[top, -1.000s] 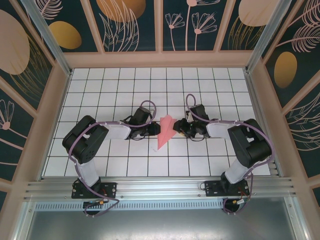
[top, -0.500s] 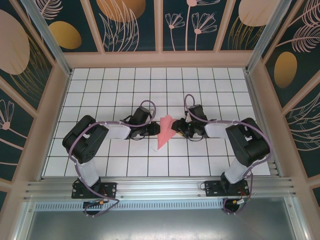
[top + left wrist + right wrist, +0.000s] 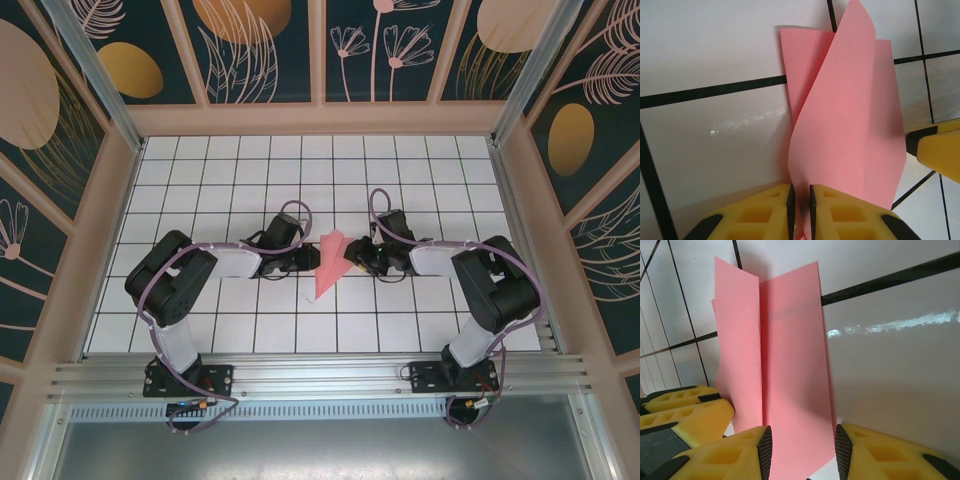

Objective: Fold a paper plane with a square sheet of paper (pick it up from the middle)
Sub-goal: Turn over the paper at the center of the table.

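The salmon-pink sheet of paper (image 3: 330,262) is folded into a slim pointed shape on the white grid table (image 3: 200,180), its tip toward the arms. My left gripper (image 3: 308,262) comes at it from the left. In the left wrist view the raised fold of the paper (image 3: 850,120) runs down between the nearly closed pads of the left gripper (image 3: 800,202), which is still slightly open around it. My right gripper (image 3: 356,260) is at the paper's right side. Seen from the right wrist, the right gripper (image 3: 802,450) is open, with a flat flap of the paper (image 3: 790,365) between its pads.
Dark walls (image 3: 520,190) enclose the table on three sides, and a metal rail (image 3: 320,375) runs along the near edge. A yellow finger of the right gripper (image 3: 940,155) shows beside the paper, and the left gripper's fingers (image 3: 685,410) show left of it.
The right gripper has edged slightly left toward the paper. The left jaws have closed a touch more on the fold. The paper has stayed in place.
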`<action>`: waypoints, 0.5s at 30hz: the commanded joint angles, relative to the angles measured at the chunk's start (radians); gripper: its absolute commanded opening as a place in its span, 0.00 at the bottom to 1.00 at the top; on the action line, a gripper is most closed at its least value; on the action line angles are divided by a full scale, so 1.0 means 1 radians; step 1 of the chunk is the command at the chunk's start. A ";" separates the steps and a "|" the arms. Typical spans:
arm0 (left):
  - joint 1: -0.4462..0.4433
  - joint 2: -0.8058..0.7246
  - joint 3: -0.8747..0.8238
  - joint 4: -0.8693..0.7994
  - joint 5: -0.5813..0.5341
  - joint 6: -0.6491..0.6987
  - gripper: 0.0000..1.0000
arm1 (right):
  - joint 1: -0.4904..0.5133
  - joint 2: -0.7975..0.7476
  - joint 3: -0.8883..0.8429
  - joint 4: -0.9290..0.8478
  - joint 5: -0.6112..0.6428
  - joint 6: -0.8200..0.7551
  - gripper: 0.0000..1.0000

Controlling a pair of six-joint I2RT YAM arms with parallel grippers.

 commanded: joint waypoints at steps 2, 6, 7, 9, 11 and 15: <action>-0.029 0.090 -0.026 -0.132 0.075 0.016 0.20 | 0.026 0.037 0.001 0.068 -0.054 0.024 0.40; -0.028 0.094 -0.027 -0.130 0.080 0.015 0.20 | 0.030 0.032 0.005 0.089 -0.063 0.037 0.40; -0.028 0.095 -0.028 -0.130 0.081 0.016 0.20 | 0.030 0.029 0.005 0.095 -0.062 0.042 0.40; -0.028 0.095 -0.031 -0.128 0.081 0.015 0.20 | 0.028 0.028 0.008 0.105 -0.071 0.048 0.40; -0.029 0.098 -0.034 -0.125 0.082 0.012 0.20 | 0.028 0.034 0.009 0.125 -0.089 0.057 0.40; -0.029 0.096 -0.038 -0.123 0.084 0.010 0.20 | 0.028 0.040 -0.004 0.180 -0.101 0.081 0.41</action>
